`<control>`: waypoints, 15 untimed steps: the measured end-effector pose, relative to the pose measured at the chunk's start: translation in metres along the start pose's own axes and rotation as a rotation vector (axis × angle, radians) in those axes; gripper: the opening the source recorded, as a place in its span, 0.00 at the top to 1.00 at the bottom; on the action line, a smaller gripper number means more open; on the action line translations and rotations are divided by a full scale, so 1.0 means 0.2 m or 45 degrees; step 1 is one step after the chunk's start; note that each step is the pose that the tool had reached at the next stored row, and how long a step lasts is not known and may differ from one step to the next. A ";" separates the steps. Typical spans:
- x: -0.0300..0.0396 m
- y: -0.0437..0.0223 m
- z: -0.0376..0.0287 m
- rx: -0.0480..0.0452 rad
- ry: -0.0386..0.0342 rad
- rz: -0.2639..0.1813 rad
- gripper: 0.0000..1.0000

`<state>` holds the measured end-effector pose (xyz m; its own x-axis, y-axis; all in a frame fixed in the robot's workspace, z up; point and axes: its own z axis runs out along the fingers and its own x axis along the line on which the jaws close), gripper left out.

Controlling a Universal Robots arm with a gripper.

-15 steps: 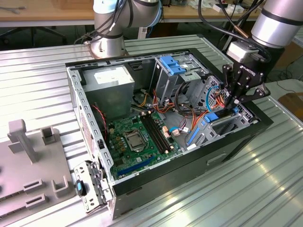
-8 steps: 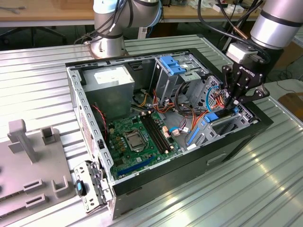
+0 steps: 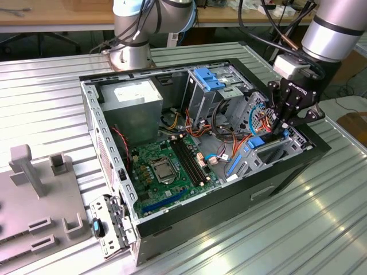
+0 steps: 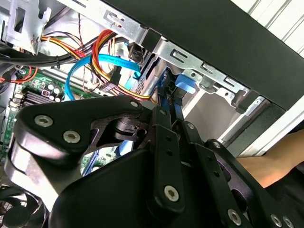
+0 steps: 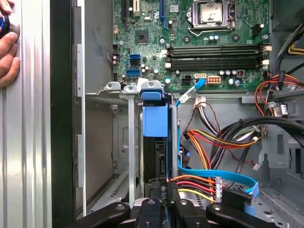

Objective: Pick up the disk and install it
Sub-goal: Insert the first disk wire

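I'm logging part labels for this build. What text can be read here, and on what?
None can be quoted.
White sticker on the power supply: print too small to read.
Motherboard: markings too small.
Gripper, shut on the disk: white maker's mark, left unquoted.

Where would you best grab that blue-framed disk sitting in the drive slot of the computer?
Probably by its exposed upper edge, coming straight down from above. The disk stands on edge in a narrow metal bay, so its broad faces are walled in and only the thin blue-bracketed edge is open. The gripper sits at that edge in the exterior view.
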<state>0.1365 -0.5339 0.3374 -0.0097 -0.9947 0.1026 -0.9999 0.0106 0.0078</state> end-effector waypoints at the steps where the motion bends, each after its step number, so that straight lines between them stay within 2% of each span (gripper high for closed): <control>1: -0.001 0.000 0.008 -0.001 0.0003 0.000 0.83; 6: -0.002 0.000 0.015 -0.001 -0.0023 0.000 0.83; 7: -0.003 0.000 0.020 -0.001 -0.0056 0.000 0.82; 8: -0.002 0.000 0.016 -0.001 -0.0044 0.000 0.76; 10: -0.001 0.000 0.000 -0.001 -0.0027 0.000 0.76; 15: 0.007 0.001 -0.074 -0.001 -0.0025 0.000 0.76</control>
<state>0.1365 -0.5338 0.3521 -0.0097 -0.9949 0.1007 -0.9999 0.0106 0.0083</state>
